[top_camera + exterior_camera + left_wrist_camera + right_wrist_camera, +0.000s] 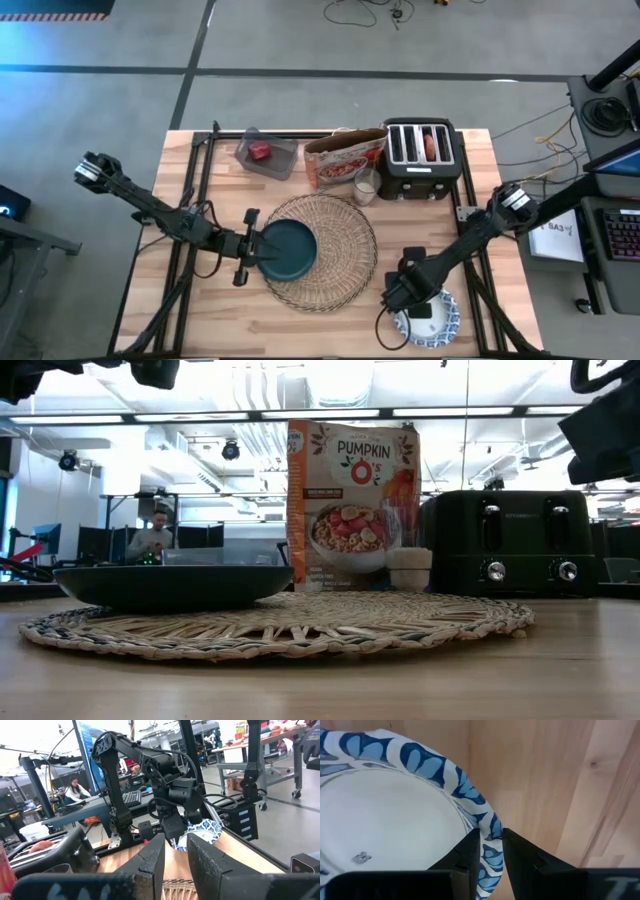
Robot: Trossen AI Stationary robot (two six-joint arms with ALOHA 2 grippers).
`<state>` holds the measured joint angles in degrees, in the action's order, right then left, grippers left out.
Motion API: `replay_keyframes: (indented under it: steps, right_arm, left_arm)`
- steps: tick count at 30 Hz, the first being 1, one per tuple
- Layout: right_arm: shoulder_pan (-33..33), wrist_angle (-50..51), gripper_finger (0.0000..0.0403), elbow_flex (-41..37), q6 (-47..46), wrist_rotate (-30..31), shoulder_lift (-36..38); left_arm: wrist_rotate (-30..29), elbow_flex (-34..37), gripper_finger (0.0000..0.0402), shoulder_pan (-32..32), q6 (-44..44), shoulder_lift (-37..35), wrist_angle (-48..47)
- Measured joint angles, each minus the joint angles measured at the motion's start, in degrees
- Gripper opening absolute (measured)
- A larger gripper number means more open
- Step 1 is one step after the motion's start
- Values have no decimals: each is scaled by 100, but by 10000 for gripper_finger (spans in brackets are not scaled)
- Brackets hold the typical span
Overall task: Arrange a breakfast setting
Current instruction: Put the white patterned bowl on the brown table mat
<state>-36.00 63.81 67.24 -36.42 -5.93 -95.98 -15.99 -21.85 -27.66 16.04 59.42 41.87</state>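
The dark teal plate (290,252) rests on the left part of the round woven placemat (335,275); the low view shows the plate (170,585) flat on the placemat (300,622). My left gripper (258,246) hovers at the plate's left rim with a narrow gap between its fingers and nothing in it. My right gripper (408,298) is part open around the rim of the blue-and-white bowl (435,320) near the table's front right. The small clear glass (367,186) stands beyond the mat. The green-handled spoon is out of view. My right gripper straddles the bowl's rim (490,832), one finger inside the bowl and one outside. The fingers come from above, pointing down, at the rim's left side. I cannot tell whether the bowl is clear of the table.
A black four-slot toaster (421,157) stands at the back right, with a cereal box (345,155) next to it and a clear container (266,153) holding something red at the back. Bare wood lies in front of the mat (330,330).
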Motion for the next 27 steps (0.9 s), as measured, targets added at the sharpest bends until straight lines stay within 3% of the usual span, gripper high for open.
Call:
replay_keyframes:
  steps: [7,13,27]
  right_arm:
    - [1,-25,126,0,40,14,30]
    - [1,-40,155,0,59,595,30]
    - [1,-547,132,-79,348,583,26]
  left_arm:
    - [0,0,66,0,-1,9,2]
    - [0,0,66,0,-1,9,-13]
    - [2,0,66,0,-49,9,-159]
